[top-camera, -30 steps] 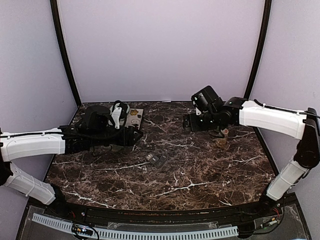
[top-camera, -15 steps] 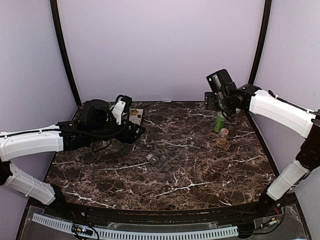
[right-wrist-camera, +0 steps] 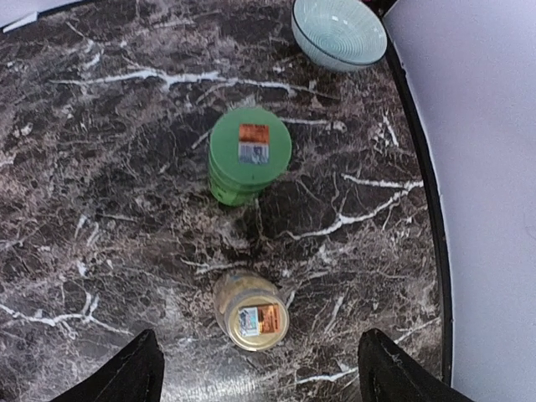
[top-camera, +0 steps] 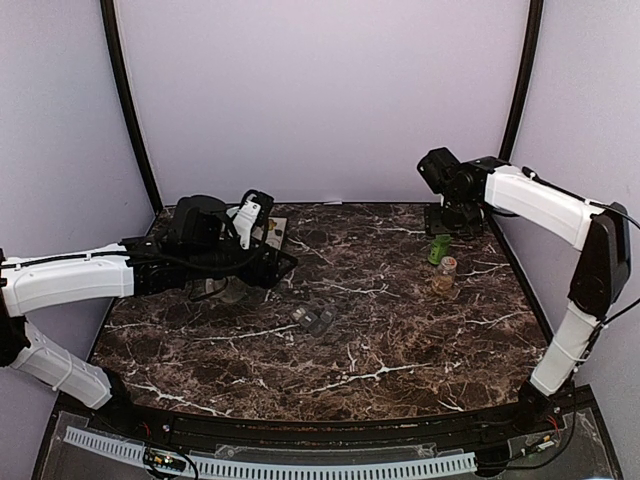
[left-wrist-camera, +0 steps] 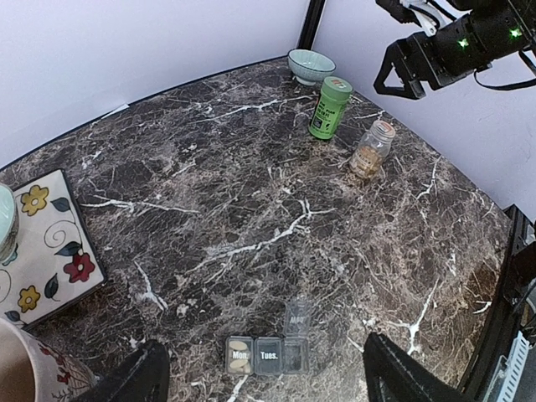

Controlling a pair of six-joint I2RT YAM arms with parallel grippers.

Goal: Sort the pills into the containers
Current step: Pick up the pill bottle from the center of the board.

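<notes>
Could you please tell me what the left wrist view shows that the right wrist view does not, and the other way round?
Only the left wrist view shows the grey pill organiser, with tan pills in its Mon. compartment, the flowered tile, and the open right hand from outside. Only the right wrist view looks straight down on the lids, showing a sticker on each. Both show the green bottle, the small jar and the teal bowl on the marble table.

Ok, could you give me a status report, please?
Left tool and right tool open, empty. Organiser mid-table, pills in Mon. cell, end lid up. Jar, green bottle off right, not blocking.
</notes>
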